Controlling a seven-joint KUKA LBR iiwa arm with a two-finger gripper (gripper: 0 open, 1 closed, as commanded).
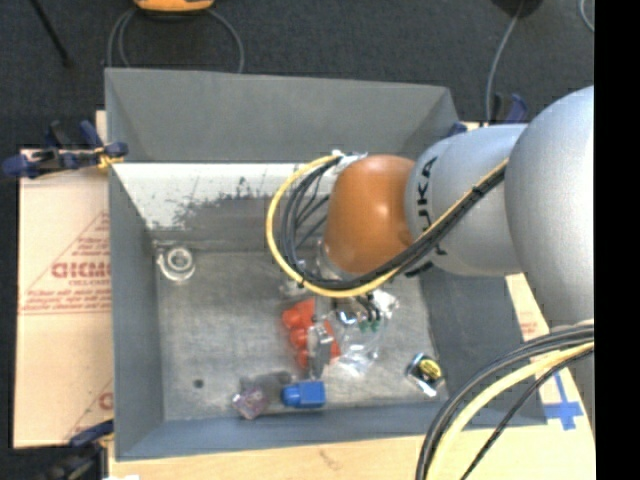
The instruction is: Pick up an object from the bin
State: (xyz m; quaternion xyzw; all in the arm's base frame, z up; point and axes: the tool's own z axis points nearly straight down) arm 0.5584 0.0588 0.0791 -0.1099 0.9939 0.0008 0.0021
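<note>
The red piece point(297, 320) lies on the floor of the bin point(135, 318), a little right of the middle and toward the near wall. It looks like two red lumps, one just above the other. The claw point(322, 340) is down at its right edge, touching it or just beside it; I cannot tell which. Whether the claw is wide or narrow I cannot tell either, as the wrist above hides most of it.

Just right of the claw lies a crumpled clear wrapper point(357, 356), with a small green bit point(371, 318) above it. Below the red piece, near the near wall, sits a blue block point(303, 395), and just left of that a greyish purple thing point(249, 401). A small yellow-and-black thing point(427, 371) lies apart toward the right wall. A clear ring point(178, 262) sits well apart on the left, near the far wall.

Above the red piece hangs the orange cover point(368, 215) of the arm point(500, 203), ringed by looping cables point(285, 218).
</note>
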